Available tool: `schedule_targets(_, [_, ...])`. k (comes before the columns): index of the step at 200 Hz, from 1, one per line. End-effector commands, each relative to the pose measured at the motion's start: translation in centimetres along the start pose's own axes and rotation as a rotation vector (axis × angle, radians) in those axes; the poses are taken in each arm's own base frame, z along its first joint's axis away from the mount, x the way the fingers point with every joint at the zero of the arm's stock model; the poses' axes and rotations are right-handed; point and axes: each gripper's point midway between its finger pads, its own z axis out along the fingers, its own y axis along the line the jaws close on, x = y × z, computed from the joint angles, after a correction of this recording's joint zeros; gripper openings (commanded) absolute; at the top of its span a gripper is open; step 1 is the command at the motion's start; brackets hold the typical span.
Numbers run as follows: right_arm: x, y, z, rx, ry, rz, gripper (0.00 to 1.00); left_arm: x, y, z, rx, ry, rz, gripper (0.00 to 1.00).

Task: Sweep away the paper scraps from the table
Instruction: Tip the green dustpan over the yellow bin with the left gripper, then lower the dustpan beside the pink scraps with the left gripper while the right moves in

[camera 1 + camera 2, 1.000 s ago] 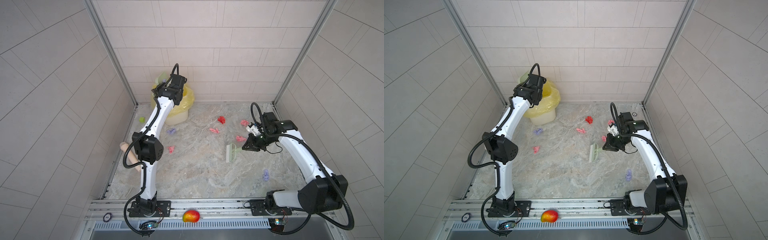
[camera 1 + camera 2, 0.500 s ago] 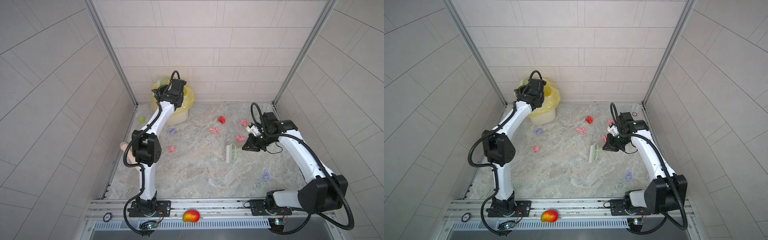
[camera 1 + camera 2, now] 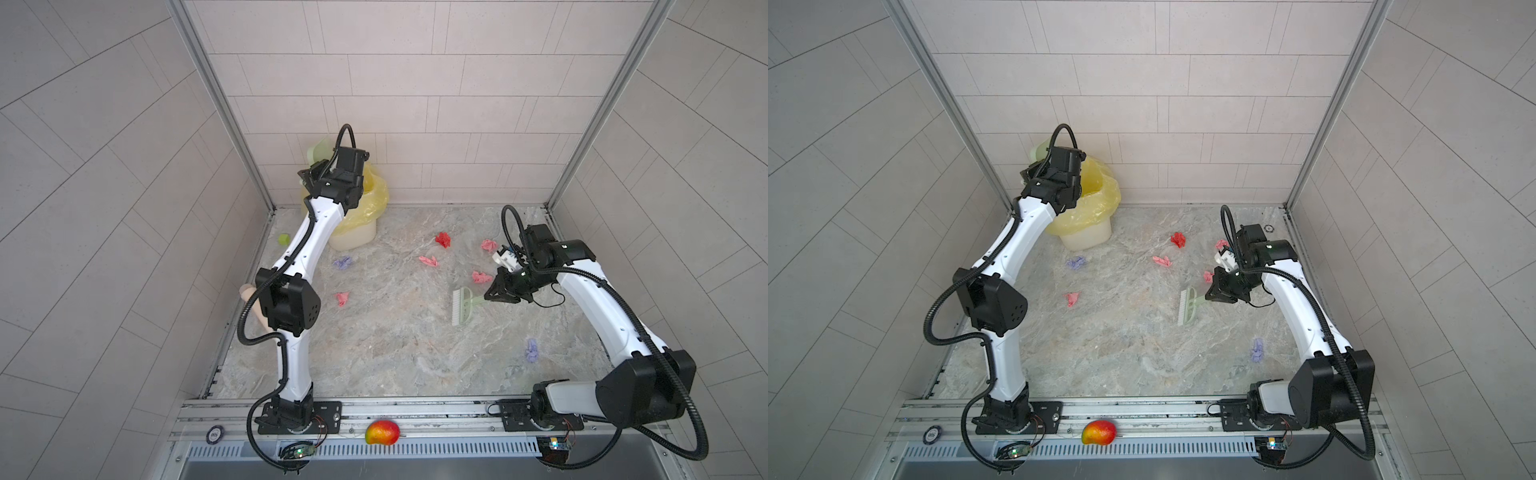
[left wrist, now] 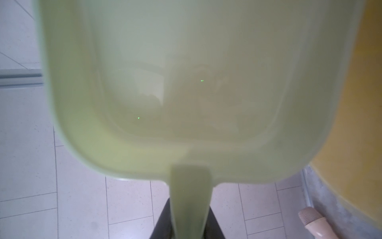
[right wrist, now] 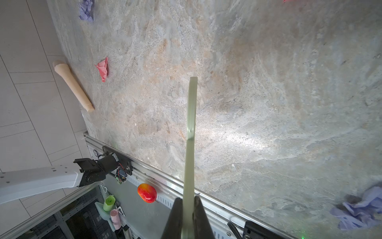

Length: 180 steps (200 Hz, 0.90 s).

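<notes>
At far-left table (image 3: pixel 395 353) corner, holding dustpan (image 4: pixel 186 82) in left gripper (image 4: pixel 190 219) by bin (image 3: pixel 357 237); clamping brush (image 3: pixel 462 305) in right gripper (image 5: pixel 187 215) (paper scraps (image 3: pixel 429 261) scattered).

Tool (image 5: pixel 187 200): fingers clamped on a pale green handle (image 5: pixel 190 144), seen edge-on.
Desk (image 5: pixel 268 93): veined marble under the handle.
Pink scrap (image 5: pixel 102 68): on the desk, near a beige stick (image 5: pixel 72 84).
Purple scrap (image 5: pixel 359 211): near the rail (image 5: pixel 165 175); another (image 5: pixel 86 9) well apart.
Mango (image 5: pixel 146 192): on the rail's outer side.
</notes>
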Motion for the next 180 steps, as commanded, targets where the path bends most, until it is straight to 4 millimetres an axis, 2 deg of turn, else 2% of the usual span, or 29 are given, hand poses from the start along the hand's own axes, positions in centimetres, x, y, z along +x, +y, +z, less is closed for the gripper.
schedule_targets(1, [-0.2,0.4,-1.3,0.019,-0.031,-0.019,0.0,0.7,0.8,-3.8,0.112,-0.101,-0.171,0.0])
schedule_targets(37, [-1.0,0.0,-2.6,0.082,-0.086,-0.031,0.0,-1.1,-2.6,-8.4,0.285,-0.222,-0.235,0.0])
schedule_targets(89, [-3.2,-1.3,-6.7,0.192,-0.263,-0.007,0.0,-2.8,-8.6,-15.4,0.561,-0.364,-0.291,0.0])
schedule_targets(145, [-4.4,-4.2,-9.8,0.412,-0.335,-0.073,0.0,-1.3,-15.4,-19.9,0.795,-0.381,-0.238,0.0])
schedule_targets(180, [-5.5,-5.6,-10.9,0.535,-0.343,-0.129,0.0,1.0,-21.1,-22.6,0.995,-0.349,-0.149,0.0])
